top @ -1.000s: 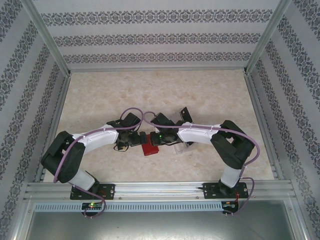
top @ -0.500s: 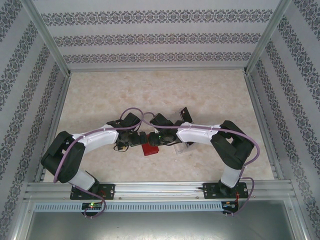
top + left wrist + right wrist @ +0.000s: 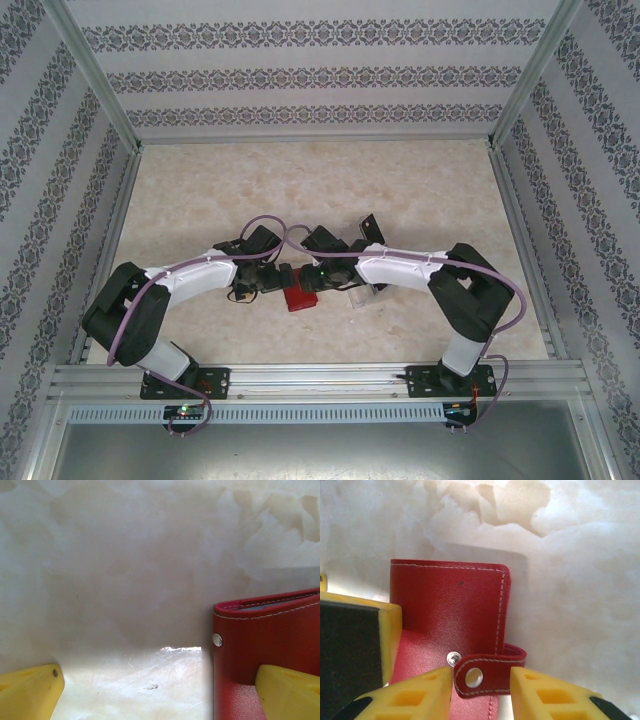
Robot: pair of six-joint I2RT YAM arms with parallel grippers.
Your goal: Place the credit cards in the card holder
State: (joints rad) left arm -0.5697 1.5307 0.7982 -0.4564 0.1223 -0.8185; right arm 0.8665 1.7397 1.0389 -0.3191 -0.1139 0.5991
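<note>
The card holder is a red wallet lying folded shut on the table, between both grippers. In the right wrist view the card holder shows its stitched cover, and its snap tab wraps round the edge. My right gripper is open, its yellow fingers apart on either side of the tab. My left gripper is wide open, with one finger over the wallet's cover and the other over bare table. The credit cards are hidden; a thin grey strip shows inside the wallet's top edge.
A clear, whitish tray lies just right of the wallet, under the right arm. A small dark flat piece stands beyond that arm. Patterned walls and metal rails enclose the marble table top.
My right gripper's fingers have parted from shut to open around the snap tab. The left gripper and the wallet have stayed put.
</note>
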